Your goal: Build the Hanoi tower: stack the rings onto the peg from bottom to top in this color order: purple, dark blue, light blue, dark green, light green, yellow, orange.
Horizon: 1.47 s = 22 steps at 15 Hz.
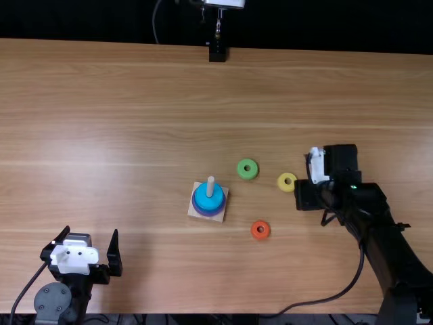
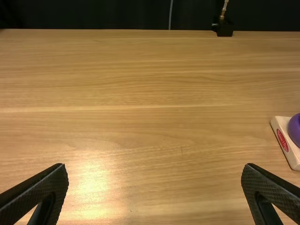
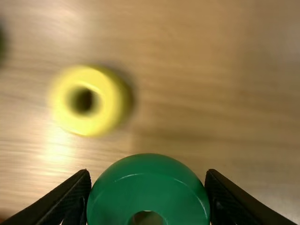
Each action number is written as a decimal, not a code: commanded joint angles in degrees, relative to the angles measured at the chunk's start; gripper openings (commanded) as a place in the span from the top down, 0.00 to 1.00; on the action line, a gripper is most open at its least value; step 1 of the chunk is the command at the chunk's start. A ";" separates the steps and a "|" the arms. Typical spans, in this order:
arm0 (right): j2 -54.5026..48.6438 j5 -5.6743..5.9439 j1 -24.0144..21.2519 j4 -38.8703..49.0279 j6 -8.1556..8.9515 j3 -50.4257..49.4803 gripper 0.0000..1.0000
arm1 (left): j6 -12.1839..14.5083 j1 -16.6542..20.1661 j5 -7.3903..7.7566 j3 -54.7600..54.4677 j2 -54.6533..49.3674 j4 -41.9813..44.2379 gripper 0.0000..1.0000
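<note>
My left gripper (image 1: 92, 252) is at the lower left of the top view, its fingers wide apart; the left wrist view shows the same gripper (image 2: 154, 192) with bare table between them. My right gripper (image 1: 308, 195) is right of the yellow ring (image 1: 287, 182). In the right wrist view my right gripper (image 3: 149, 197) is shut on the dark green ring (image 3: 149, 180), with the yellow ring (image 3: 84, 100) beyond. On the square base (image 1: 193, 210), the peg (image 1: 210, 186) bears a purple ring (image 1: 208, 211) under blue (image 1: 209, 198). A light green ring (image 1: 247, 169) and orange ring (image 1: 260, 229) lie on the table.
A black stand (image 1: 217, 53) is at the table's far edge. A cable (image 1: 318, 300) curves over the table's near right part beside the right arm. The wooden table (image 1: 122, 128) stretches between the arms.
</note>
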 commanded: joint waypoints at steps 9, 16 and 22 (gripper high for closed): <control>-3.96 -0.47 20.27 -7.07 -0.99 19.25 1.00 | 0.41 0.25 -0.29 -6.28 -0.67 -4.35 0.00; -0.89 -0.47 27.56 -25.10 -1.20 36.65 1.00 | 0.41 0.25 -0.29 -6.28 -0.67 -4.35 0.00; 3.60 -0.47 31.96 -27.74 -0.99 42.54 1.00 | 0.52 0.25 -0.29 -6.28 -0.67 -4.35 0.00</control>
